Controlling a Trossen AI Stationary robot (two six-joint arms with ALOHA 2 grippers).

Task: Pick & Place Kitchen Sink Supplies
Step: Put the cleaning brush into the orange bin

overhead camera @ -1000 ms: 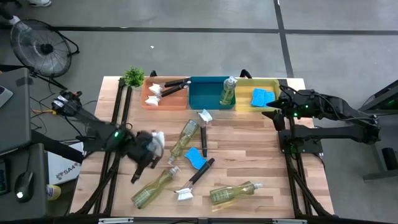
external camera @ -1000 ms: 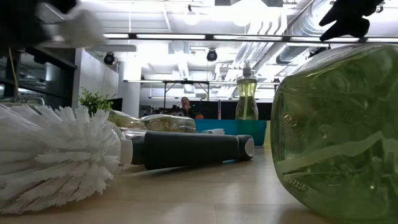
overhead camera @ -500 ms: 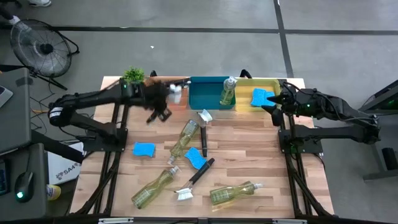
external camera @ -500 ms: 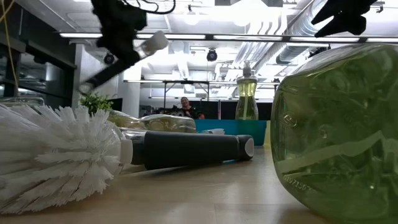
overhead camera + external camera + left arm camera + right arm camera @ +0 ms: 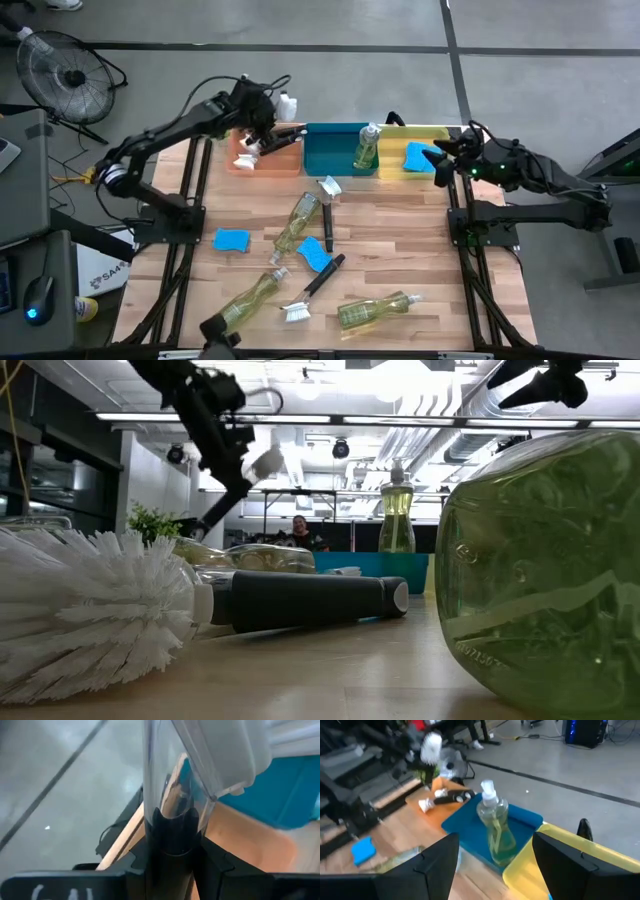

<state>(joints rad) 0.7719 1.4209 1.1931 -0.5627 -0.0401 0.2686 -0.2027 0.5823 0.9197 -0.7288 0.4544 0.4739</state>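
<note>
My left gripper [image 5: 262, 118] is shut on a black-handled brush with a white head [image 5: 287, 104], high over the orange bin [image 5: 240, 160], which holds other brushes [image 5: 270, 143]. My right gripper [image 5: 447, 156] hangs open over the yellow bin [image 5: 395, 168], above blue sponges [image 5: 420, 156]. One bottle of yellow-green liquid [image 5: 366, 146] stands in the teal bin [image 5: 330, 155]. On the table lie three bottles [image 5: 298, 220] [image 5: 250, 298] [image 5: 375, 310], two blue sponges [image 5: 231, 240] [image 5: 314, 253] and two brushes [image 5: 327, 212] [image 5: 312, 290]. My left gripper pinches the brush's black handle [image 5: 167, 827] between its two fingers, nearer the head than the free end. The brush is lifted clear and tilted: the white head [image 5: 265, 460] is up and the handle's free end [image 5: 198, 525] points down.
A small green plant [image 5: 152, 520] stands at the table's far left corner, partly hidden by the left arm in the high view. The three bins line the far edge. A person [image 5: 298, 532] sits in the room far behind the table.
My left gripper has swung from low over the table's near left up and toward the far edge, carrying the brush over the orange bin. The blue sponge it had covered shows now. My right gripper has moved a little toward the far edge, over the yellow bin.
</note>
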